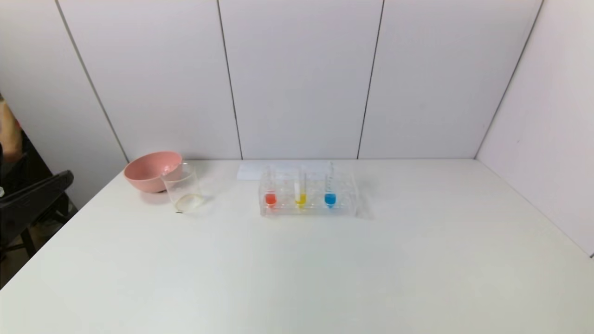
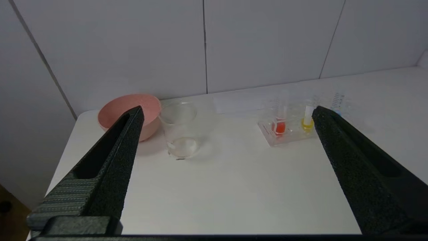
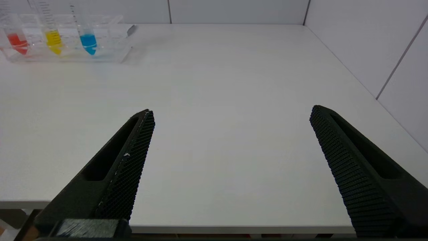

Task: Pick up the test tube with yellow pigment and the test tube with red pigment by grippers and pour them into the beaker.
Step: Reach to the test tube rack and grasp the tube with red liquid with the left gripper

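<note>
Above table height, I hold left gripper [image 2: 227, 174] and right gripper [image 3: 230, 174] wide open, empty. Red-pigment tube [image 1: 270, 194], yellow-pigment tube [image 1: 300, 192] upright in clear rack [image 1: 343, 209]; beaker [image 1: 184, 192] touches pink bowl [image 1: 148, 170]. Risk: slim tubes slip; blue tube [image 1: 330, 191] grabbed instead.

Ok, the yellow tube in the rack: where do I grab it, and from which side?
Probably the bare upper part of the test tube with yellow pigment, above the clear rack. It stands upright between the red tube and the blue tube, so come from the front, fingers either side, then lift straight up.
</note>
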{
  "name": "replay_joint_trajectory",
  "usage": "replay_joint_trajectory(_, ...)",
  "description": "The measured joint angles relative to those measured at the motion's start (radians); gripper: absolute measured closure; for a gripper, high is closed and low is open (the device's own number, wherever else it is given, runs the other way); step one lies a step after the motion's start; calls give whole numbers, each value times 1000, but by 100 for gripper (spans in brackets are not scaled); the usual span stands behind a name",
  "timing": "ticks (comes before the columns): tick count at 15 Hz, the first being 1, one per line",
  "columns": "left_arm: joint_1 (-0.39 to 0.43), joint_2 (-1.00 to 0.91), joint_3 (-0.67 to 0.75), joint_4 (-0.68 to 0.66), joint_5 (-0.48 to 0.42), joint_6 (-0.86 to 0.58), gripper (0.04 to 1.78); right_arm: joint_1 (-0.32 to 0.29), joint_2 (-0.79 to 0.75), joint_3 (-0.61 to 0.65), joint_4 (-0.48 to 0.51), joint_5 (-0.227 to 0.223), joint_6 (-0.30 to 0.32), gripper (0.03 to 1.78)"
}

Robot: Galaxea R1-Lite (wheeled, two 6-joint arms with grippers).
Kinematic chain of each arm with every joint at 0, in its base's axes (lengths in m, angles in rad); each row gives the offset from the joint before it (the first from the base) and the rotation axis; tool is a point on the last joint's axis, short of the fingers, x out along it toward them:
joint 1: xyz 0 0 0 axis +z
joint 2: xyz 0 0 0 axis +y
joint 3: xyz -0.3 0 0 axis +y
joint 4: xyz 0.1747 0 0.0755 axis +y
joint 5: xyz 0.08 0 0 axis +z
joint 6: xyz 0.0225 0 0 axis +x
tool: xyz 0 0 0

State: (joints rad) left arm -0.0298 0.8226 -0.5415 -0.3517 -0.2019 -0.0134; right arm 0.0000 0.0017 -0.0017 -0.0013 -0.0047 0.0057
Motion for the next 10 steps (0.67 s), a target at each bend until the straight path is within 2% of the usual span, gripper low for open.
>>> replay_joint_trajectory(10,-140,462,-148,-236,17,6,6,0,0,0,0,0,0,11)
